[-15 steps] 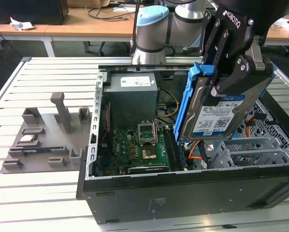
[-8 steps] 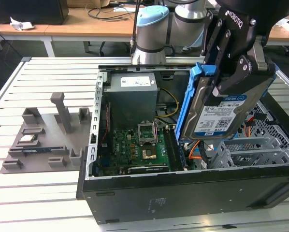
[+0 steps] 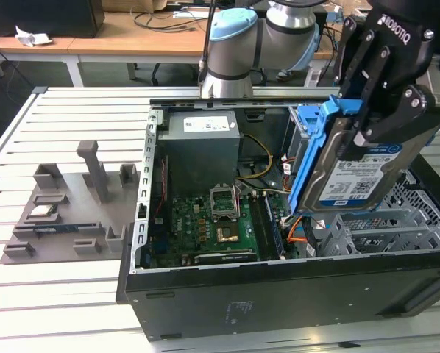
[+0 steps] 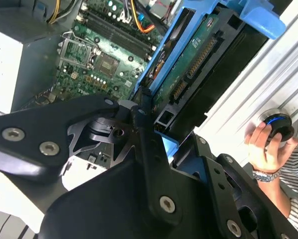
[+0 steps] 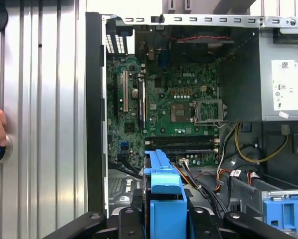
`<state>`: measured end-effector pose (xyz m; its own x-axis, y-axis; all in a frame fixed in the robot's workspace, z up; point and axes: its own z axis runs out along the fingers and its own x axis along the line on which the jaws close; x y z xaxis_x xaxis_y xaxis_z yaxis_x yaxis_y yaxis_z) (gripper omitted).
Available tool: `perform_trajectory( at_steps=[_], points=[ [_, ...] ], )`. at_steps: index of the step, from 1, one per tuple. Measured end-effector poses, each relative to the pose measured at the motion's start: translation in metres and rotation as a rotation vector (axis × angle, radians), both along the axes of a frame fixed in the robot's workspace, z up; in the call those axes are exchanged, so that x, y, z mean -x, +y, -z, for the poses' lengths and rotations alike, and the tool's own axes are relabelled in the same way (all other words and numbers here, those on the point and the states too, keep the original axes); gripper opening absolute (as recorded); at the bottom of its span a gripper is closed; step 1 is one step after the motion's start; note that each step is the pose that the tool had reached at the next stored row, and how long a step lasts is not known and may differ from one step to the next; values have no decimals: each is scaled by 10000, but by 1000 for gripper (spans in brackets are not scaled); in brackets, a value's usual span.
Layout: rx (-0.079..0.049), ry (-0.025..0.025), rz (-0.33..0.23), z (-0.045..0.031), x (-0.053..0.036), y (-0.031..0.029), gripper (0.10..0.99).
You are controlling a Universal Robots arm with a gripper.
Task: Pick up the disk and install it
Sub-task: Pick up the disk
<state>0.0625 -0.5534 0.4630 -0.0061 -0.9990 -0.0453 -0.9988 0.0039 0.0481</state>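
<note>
The disk (image 3: 352,173), a silver-grey drive with a white-and-blue label in a blue caddy, hangs tilted on edge above the right side of the open computer case (image 3: 279,298). My gripper (image 3: 378,125) is shut on it from above, one finger on each flat face. In the second wrist view the disk's green circuit-board side (image 4: 191,62) and its blue frame run away from my gripper (image 4: 154,127). The first wrist view looks down along the caddy's blue edge (image 5: 164,196) into the case. The grey metal drive cage (image 3: 385,228) lies just below the disk.
The motherboard (image 5: 174,109), power supply (image 3: 201,136) and loose cables (image 3: 297,228) lie inside the case. A grey fixture tray (image 3: 65,213) with a small silver chip (image 3: 43,213) sits at the exterior view's left. A person's hand (image 4: 263,144) rests on a round knob beside the case.
</note>
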Motion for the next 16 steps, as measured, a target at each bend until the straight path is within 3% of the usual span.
perform_trajectory(
  at_steps=[6,11,16],
  points=[
    [0,8,-1,0,-207,0,369],
    [0,16,0,1,-469,0,369],
    [-1,25,0,1,-666,0,369]
  ],
)
